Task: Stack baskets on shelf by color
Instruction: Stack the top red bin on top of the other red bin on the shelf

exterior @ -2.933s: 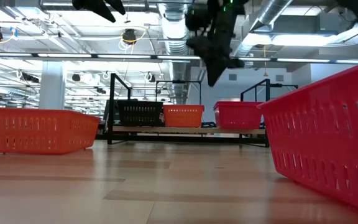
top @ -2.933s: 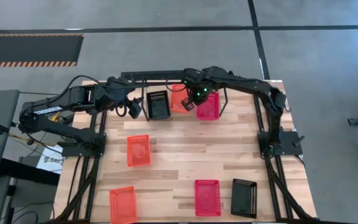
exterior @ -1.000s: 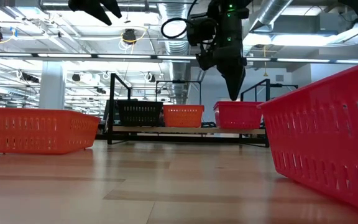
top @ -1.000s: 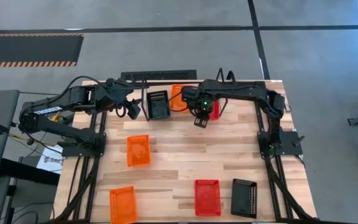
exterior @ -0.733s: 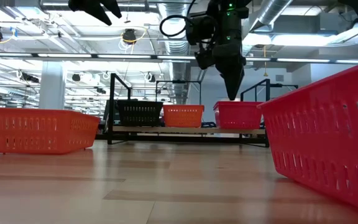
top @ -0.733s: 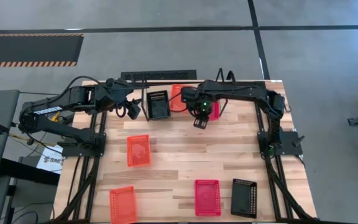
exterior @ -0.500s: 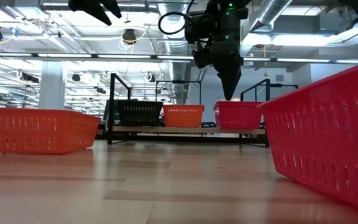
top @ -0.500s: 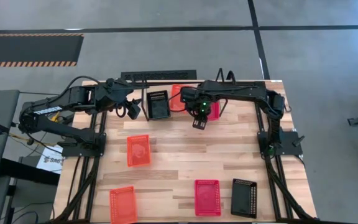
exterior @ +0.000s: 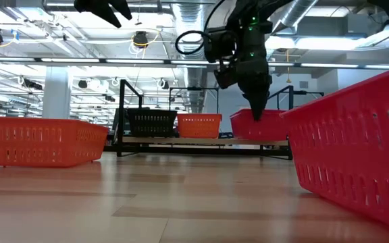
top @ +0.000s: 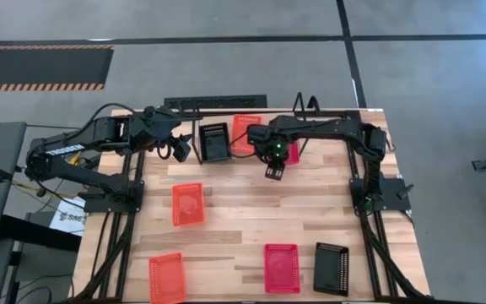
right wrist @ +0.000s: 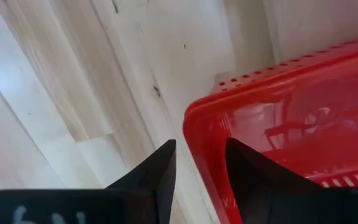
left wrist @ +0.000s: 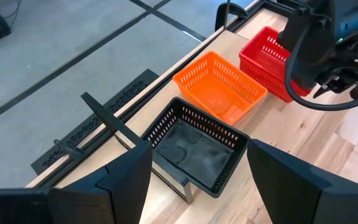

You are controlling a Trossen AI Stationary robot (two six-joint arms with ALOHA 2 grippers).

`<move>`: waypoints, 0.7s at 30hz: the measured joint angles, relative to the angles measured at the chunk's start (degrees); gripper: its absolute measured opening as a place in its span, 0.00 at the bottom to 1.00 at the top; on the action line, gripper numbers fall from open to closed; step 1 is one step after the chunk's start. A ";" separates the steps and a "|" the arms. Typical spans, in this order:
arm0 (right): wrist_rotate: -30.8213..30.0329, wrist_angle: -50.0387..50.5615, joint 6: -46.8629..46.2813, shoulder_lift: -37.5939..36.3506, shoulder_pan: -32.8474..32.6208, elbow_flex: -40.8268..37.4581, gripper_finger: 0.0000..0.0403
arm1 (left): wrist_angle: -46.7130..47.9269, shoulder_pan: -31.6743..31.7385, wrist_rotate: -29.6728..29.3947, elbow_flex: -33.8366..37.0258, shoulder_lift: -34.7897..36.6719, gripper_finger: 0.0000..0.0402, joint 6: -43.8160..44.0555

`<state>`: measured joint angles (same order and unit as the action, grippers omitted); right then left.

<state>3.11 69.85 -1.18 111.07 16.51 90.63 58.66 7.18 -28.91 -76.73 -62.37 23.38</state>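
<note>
the right claw is down at the near rim of the red basket on the shelf, one finger on each side of the rim. the fingers sit a little apart with the wall between them, and i can't tell if they pinch it. the red basket stands rightmost on the shelf, beside the orange basket and the black basket. the left claw hangs wide open and empty, near the black one.
</note>
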 joint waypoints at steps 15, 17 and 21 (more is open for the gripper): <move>-5.05 -2.66 3.02 -0.09 0.09 0.07 0.05 | -0.01 0.00 0.00 0.00 0.00 0.63 0.09; -5.05 -3.40 3.11 -0.09 0.09 0.07 0.04 | -0.01 0.00 0.00 0.00 0.00 0.63 0.11; -5.03 -3.86 6.04 -0.09 -0.02 0.07 0.02 | -0.01 0.00 0.00 0.00 -0.01 0.63 0.22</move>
<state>-1.92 65.99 4.86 110.98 16.49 90.70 58.65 7.18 -28.91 -76.73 -62.38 23.59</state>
